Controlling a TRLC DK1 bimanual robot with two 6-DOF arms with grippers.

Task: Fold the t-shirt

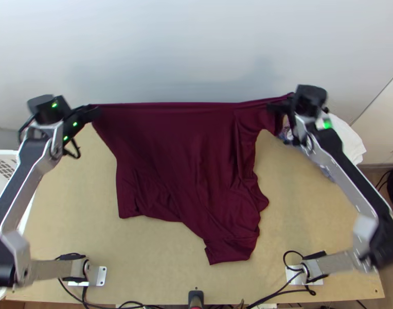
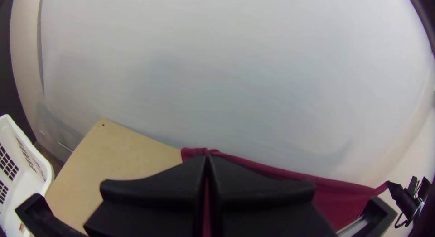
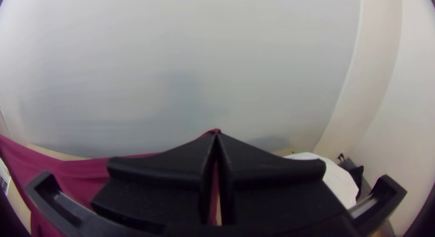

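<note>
Spreading comes before any fold, I judge: I have the dark red t-shirt (image 1: 181, 154) taut along its far edge between my left gripper (image 1: 93, 110) and right gripper (image 1: 277, 107), each closed on a bit of cloth, though I can't make out whether those are hems or sleeves. Its near part lies rumpled on the table (image 1: 68, 206). Next I should lower both ends evenly, keeping tension, to lay it flat.

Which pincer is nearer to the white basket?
Left. The left pincer grips the shirt at the end toward the basket; the right pincer grips the opposite end, across the table.
</note>
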